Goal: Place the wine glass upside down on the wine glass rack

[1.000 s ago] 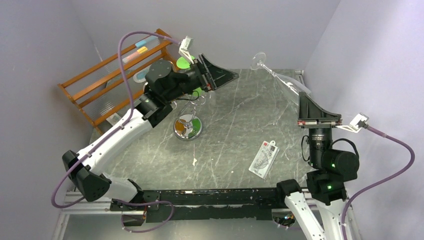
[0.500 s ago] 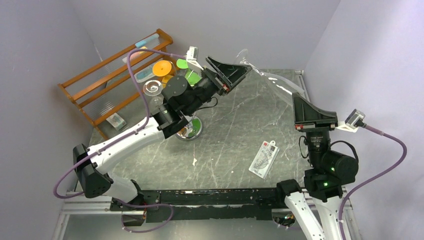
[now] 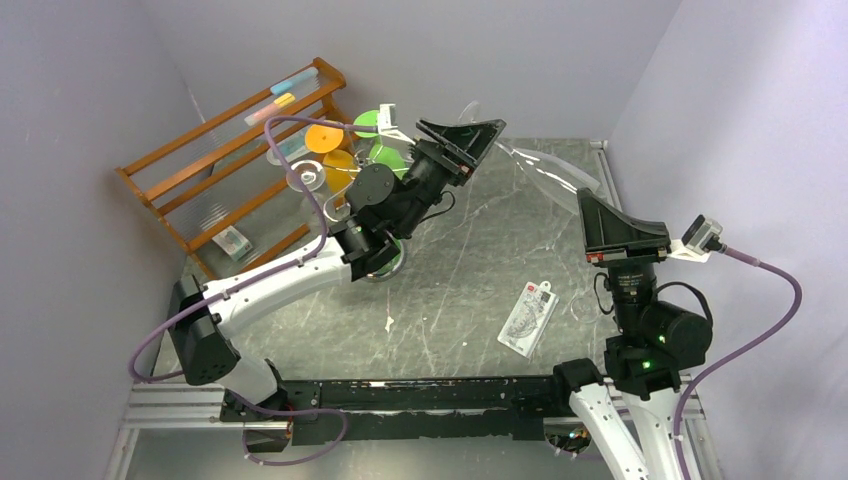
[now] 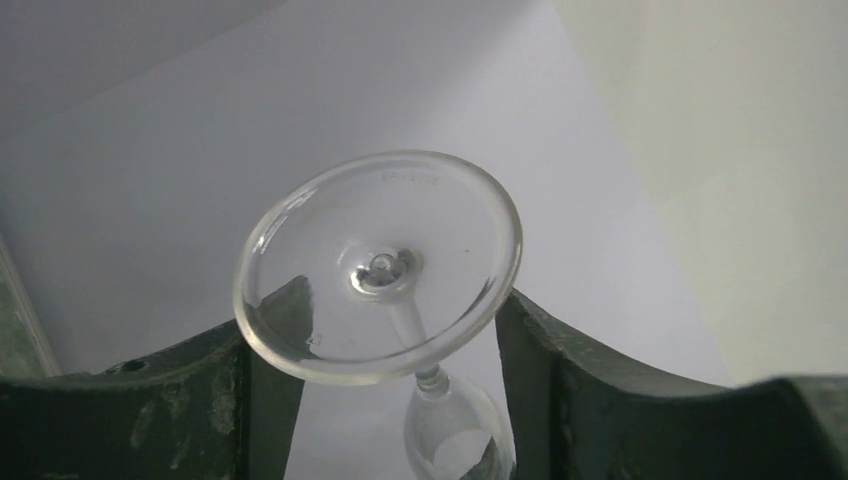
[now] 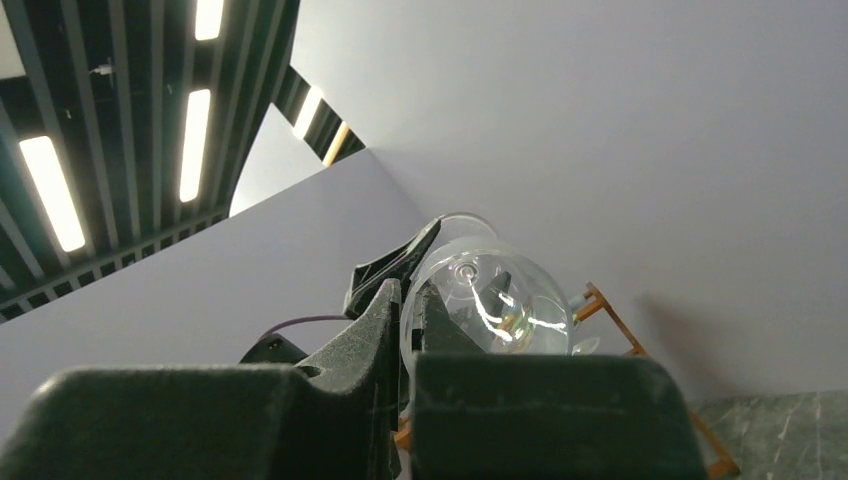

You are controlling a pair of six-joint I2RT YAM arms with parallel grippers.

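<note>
Our right hand (image 3: 585, 200) is clamped on the bowl of the wine glass (image 3: 545, 170), holding it tilted in the air above the bench's (image 3: 470, 260) far right. Our left hand (image 4: 400, 305) stands apart, fingers flanking the glass's round foot; we cannot tell whether they touch it.

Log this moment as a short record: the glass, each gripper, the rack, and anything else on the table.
wine glass: in the air, tilted, not on the rack
right gripper: shut on the wine glass at its bowl end
left gripper: fingers apart either side of the glass foot; contact unclear
wine glass rack: on the table, base partly hidden
other: wooden shelf at far left; flat packet on the table
</note>
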